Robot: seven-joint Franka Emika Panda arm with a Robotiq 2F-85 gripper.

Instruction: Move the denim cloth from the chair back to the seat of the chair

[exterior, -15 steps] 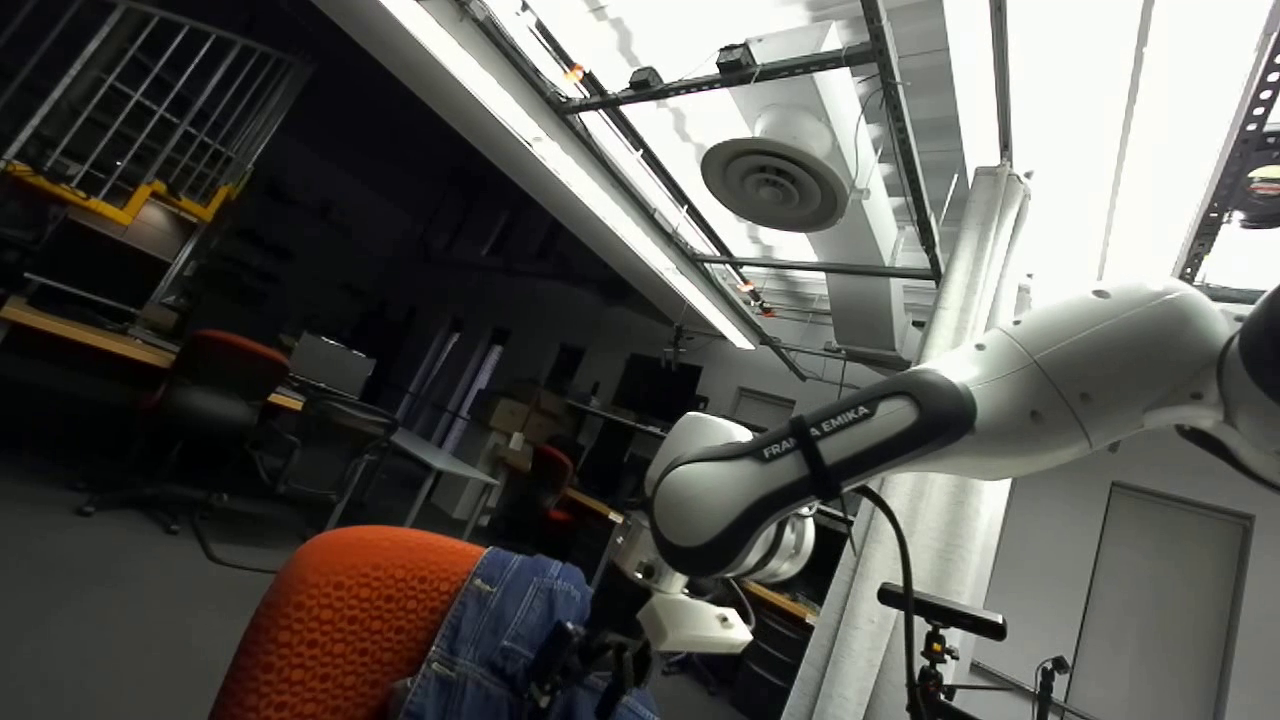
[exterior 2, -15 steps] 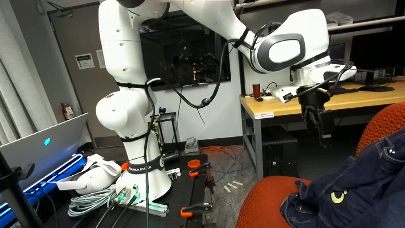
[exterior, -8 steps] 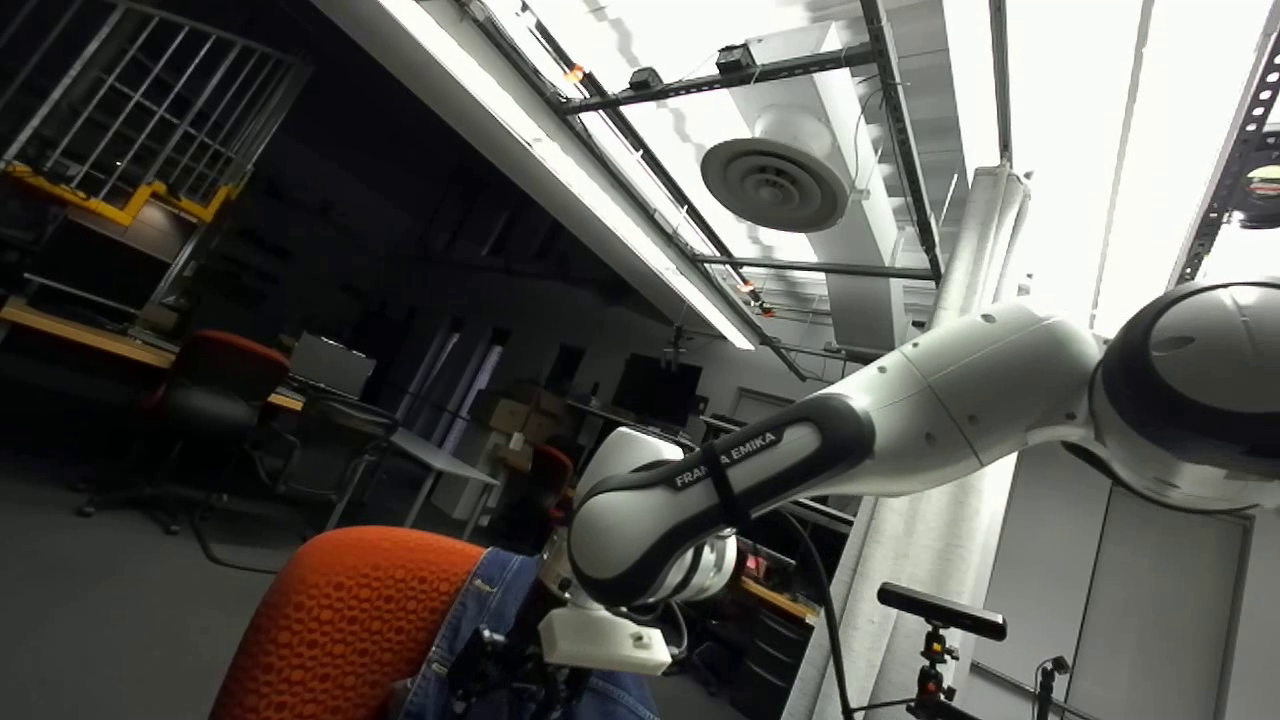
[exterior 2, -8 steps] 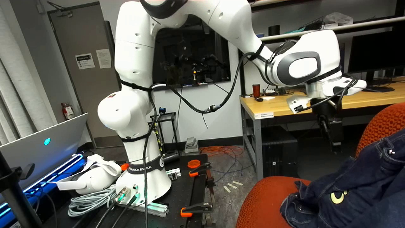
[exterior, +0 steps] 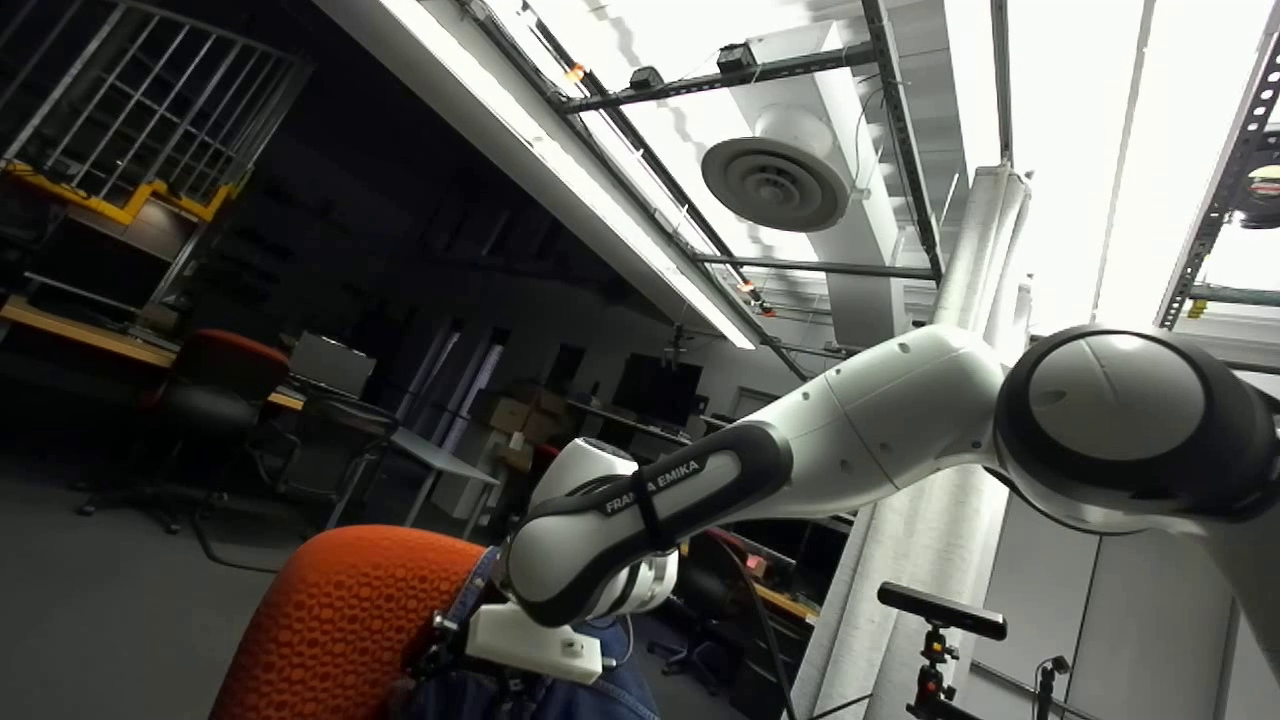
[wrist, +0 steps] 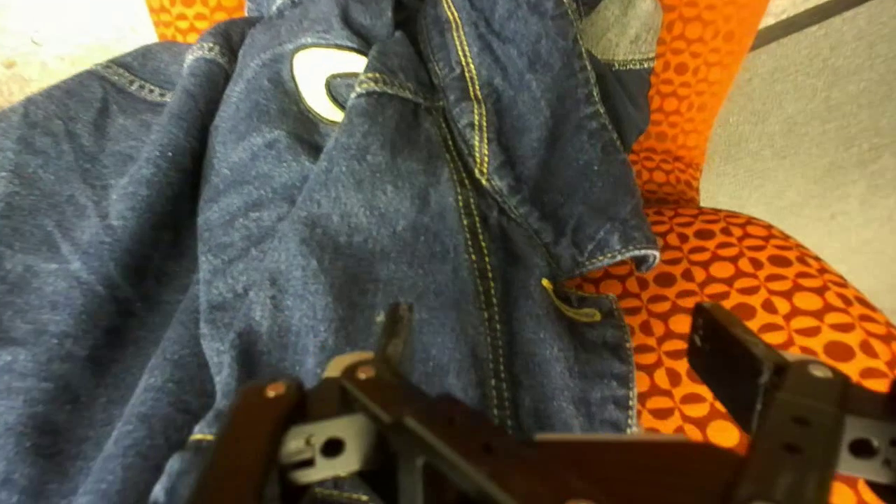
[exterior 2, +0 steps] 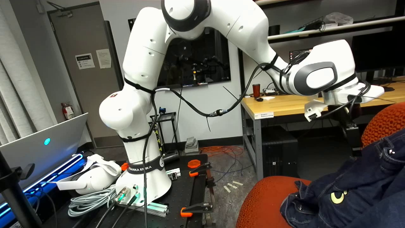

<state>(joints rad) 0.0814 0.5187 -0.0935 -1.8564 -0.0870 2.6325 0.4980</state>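
Observation:
The dark blue denim cloth (exterior 2: 341,193) is draped over the orange chair's backrest (exterior 2: 383,123) and hangs down onto the seat (exterior 2: 265,202). In the wrist view the cloth (wrist: 350,231) fills the left and middle, with a pale curved patch and yellow stitching; the dotted orange seat (wrist: 756,280) shows at right. My gripper (wrist: 553,343) is open and empty, its fingers above the cloth's edge. In an exterior view the gripper (exterior 2: 356,148) is low beside the backrest, its tip near the cloth. In an exterior view the cloth (exterior: 600,690) is partly hidden by the arm.
A wooden desk (exterior 2: 284,106) with a red cup (exterior 2: 256,90) stands behind the arm. A black computer case (exterior 2: 280,155) is under it. The robot's black base table (exterior 2: 186,186) carries clamps, a headset (exterior 2: 95,177) and coiled cable. A camera on a stand (exterior: 940,610) stands nearby.
The arm has moved toward the chair and lower, bringing the gripper from in front of the backrest to close beside it. The cloth and chair have not visibly moved.

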